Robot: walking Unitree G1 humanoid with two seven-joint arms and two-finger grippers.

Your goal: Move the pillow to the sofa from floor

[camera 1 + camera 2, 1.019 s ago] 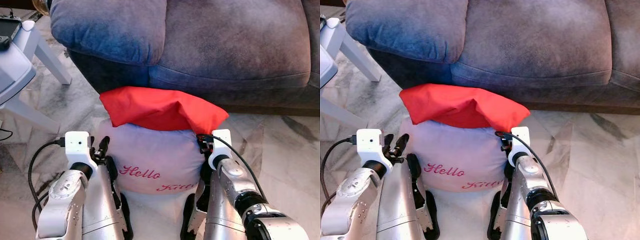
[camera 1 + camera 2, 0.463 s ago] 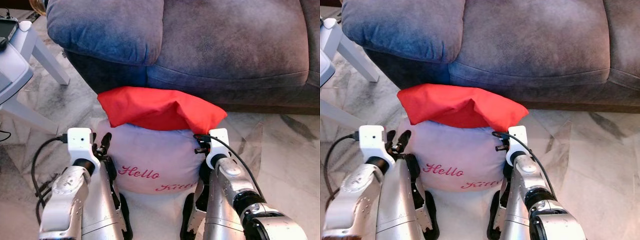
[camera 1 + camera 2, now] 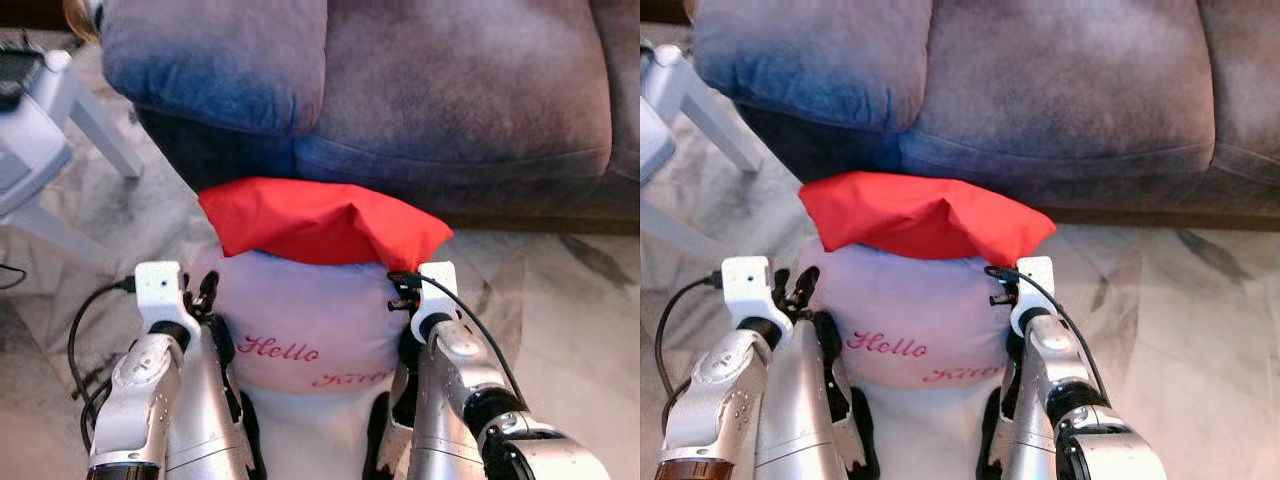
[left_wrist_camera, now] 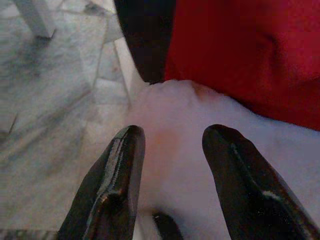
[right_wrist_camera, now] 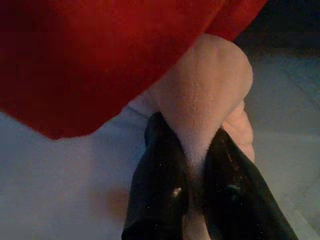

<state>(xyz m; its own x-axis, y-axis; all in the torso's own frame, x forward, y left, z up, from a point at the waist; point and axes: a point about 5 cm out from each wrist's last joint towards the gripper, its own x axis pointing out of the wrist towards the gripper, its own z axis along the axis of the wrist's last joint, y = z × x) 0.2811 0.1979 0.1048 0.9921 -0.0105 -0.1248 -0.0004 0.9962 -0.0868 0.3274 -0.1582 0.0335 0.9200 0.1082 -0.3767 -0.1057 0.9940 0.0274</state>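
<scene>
The pillow point(image 3: 310, 315) is pale lilac with red "Hello Kitty" lettering and a red top flap point(image 3: 320, 215). It stands on the marble floor right in front of the grey-blue sofa point(image 3: 450, 90). My left gripper point(image 4: 175, 132) is at the pillow's left upper corner, open, with the soft corner lying between its fingers point(image 4: 117, 175). My right gripper point(image 5: 189, 131) is shut on the pillow's right upper corner, and fabric bulges out between its fingers point(image 5: 160, 165). In the eye views both wrists flank the pillow, the left point(image 3: 160, 290) and the right point(image 3: 435, 285).
A white table with slanted legs point(image 3: 95, 120) stands at the left, close to the sofa's arm cushion point(image 3: 215, 60). A black cable point(image 3: 75, 345) loops beside my left arm. Bare marble floor point(image 3: 580, 330) stretches to the right of the pillow.
The view has shifted a little. Both grippers stay at the pillow's upper corners, and the pillow has not left the floor.
</scene>
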